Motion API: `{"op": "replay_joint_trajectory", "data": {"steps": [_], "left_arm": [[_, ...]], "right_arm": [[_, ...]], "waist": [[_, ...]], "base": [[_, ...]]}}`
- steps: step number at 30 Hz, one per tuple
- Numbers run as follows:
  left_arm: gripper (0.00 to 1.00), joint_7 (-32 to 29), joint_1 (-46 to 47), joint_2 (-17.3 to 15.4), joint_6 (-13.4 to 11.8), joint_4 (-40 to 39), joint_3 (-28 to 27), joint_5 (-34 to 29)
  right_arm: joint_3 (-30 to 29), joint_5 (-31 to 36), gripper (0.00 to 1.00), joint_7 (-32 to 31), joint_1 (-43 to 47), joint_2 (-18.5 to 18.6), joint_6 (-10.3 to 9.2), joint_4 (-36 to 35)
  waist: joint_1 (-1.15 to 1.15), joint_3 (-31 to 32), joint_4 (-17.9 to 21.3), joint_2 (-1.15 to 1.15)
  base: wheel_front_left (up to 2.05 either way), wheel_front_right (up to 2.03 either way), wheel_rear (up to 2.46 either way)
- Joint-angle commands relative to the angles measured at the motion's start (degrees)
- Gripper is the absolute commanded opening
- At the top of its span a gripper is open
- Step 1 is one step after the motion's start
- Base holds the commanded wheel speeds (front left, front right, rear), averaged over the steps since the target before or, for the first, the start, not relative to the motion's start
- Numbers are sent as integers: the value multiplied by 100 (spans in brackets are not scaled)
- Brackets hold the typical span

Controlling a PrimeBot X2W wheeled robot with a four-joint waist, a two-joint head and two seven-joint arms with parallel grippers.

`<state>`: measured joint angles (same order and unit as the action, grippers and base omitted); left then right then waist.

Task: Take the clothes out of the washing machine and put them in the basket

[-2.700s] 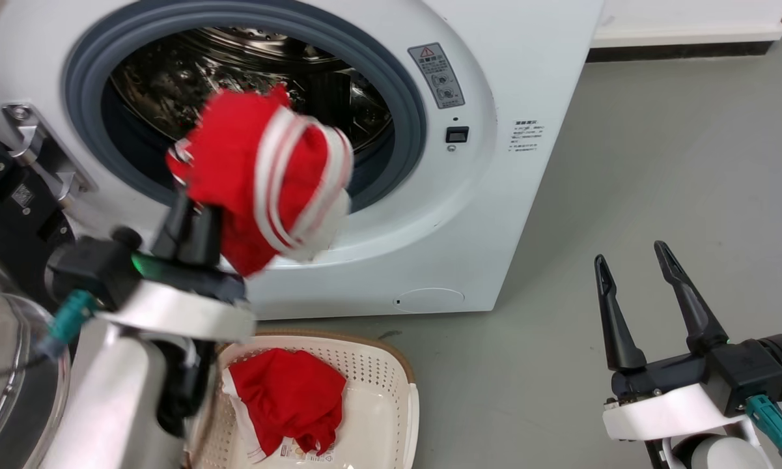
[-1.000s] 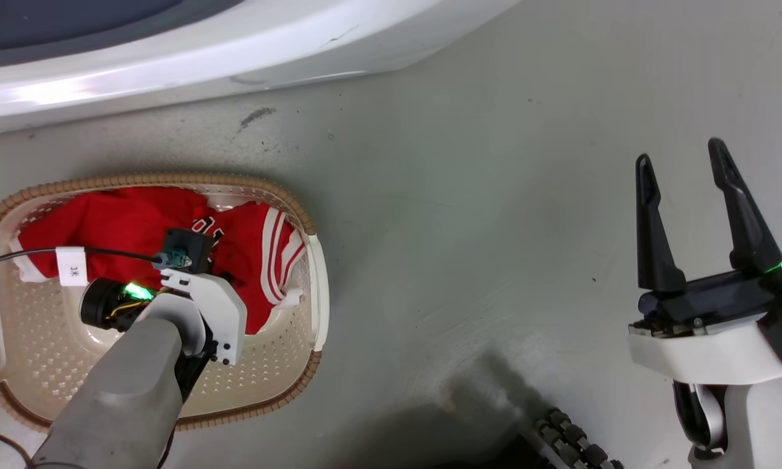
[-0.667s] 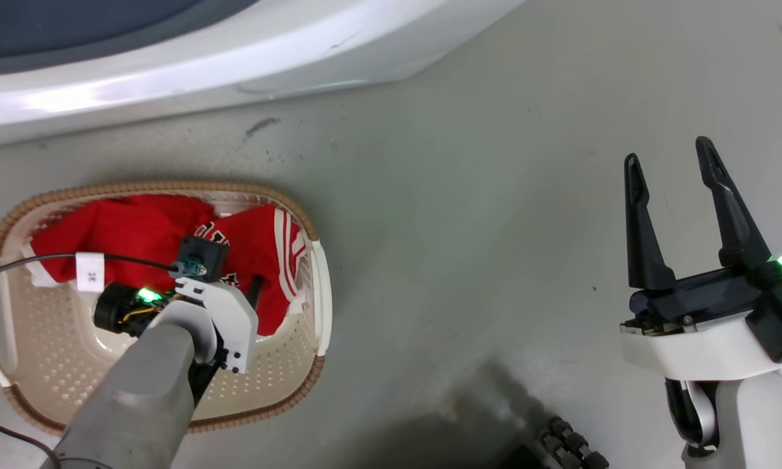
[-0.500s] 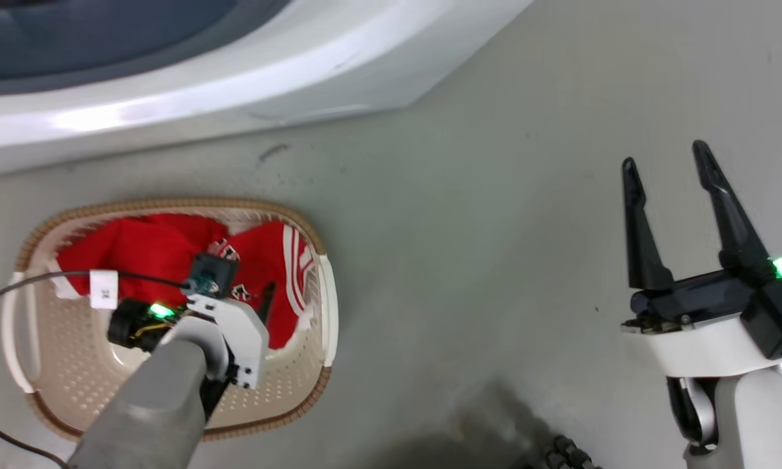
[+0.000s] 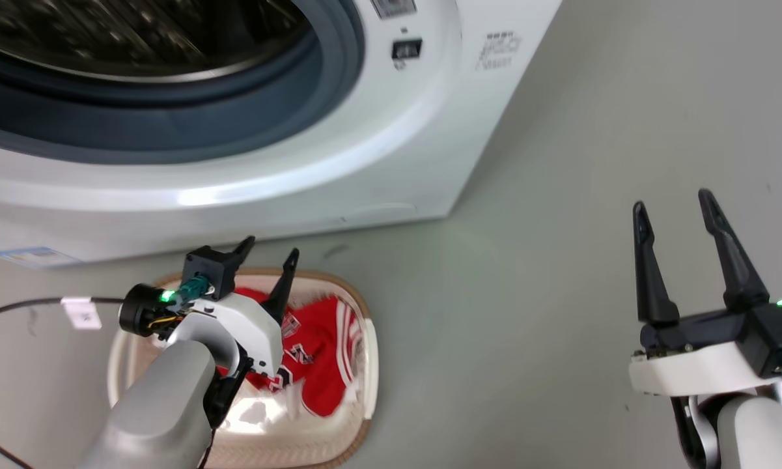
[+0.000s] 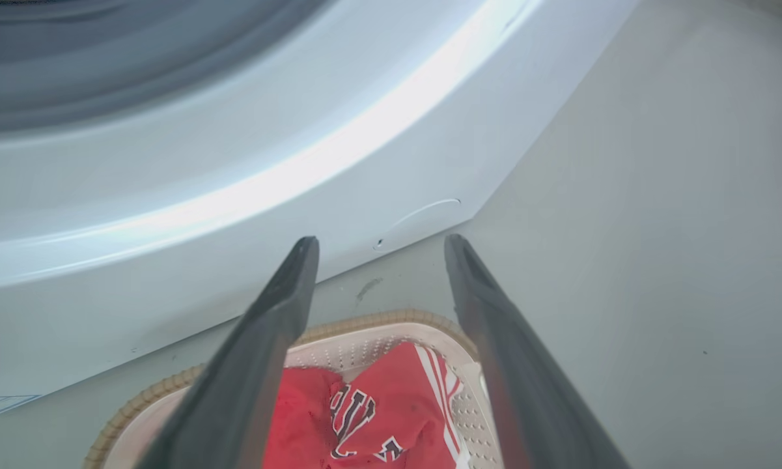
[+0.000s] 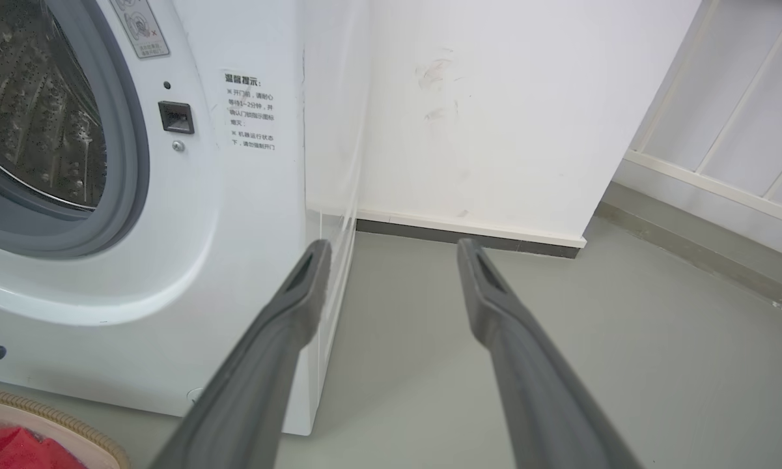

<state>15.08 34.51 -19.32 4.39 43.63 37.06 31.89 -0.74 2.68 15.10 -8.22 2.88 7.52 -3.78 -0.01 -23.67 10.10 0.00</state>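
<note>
So the washing machine (image 5: 377, 163) takes up the whole upper left of the head view: one big white glossy box, with a thick grey rubber ring (image 5: 169, 133) around the opening and a shiny perforated steel drum (image 5: 137, 29) behind it. The drum looks bare in the part I can see. In the lower left sits one basket (image 5: 366, 365), a cream plastic rounded rectangle with little holes in the walls and a brown woven-looking rim. The clothes (image 5: 322, 348) are in it, a crumpled red heap with white stripes and black-and-white lettering. I honestly can't tell how many pieces that heap is. There are two tools, with two long, dark, tapering fingers each. The left tool (image 5: 272, 245) hangs over the basket's far rim, just in front of the machine, fingers spread with nothing between them. The right tool (image 5: 671, 200) is at the lower right, well apart from everything, and it's also spread and empty. A thin black cable with a white tag (image 5: 81, 311) runs off the left wrist. The floor (image 5: 560, 273) is smooth grey-green with a few scuffs. The right wrist view has a plain white wall (image 7: 495, 98) with a dark baseboard (image 7: 469, 233), and two printed stickers (image 7: 251, 111) on the machine's front.
</note>
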Motion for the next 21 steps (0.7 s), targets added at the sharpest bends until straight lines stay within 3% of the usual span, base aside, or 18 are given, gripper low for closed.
{"op": "replay_joint_trajectory", "data": {"steps": [1, 6, 9, 21], "left_arm": [[100, 12, -194, -4, -78, -299, -163, -96], [100, 11, -939, -5, -357, -1551, -1053, -457], [100, 13, -1395, 104, -403, -2069, -1523, -568], [100, 12, -2868, 593, -629, -3434, -2895, -1408]], "right_arm": [[-20, 40, 100, 9, 112, 0, -6, 17], [-80, 132, 100, 9, 326, 0, -6, 66], [-80, 154, 100, 9, 449, -1, -6, 97], [-20, -1, 100, 9, 837, -1, -6, 150]], "waist": [[1, 574, -338, 0], [1, 1137, -653, 0], [1, 1417, -802, 0], [1, 2109, -1098, 0]], "base": [[0, 0, 0], [0, 0, 0], [0, 0, 0], [0, 0, 0]]}}
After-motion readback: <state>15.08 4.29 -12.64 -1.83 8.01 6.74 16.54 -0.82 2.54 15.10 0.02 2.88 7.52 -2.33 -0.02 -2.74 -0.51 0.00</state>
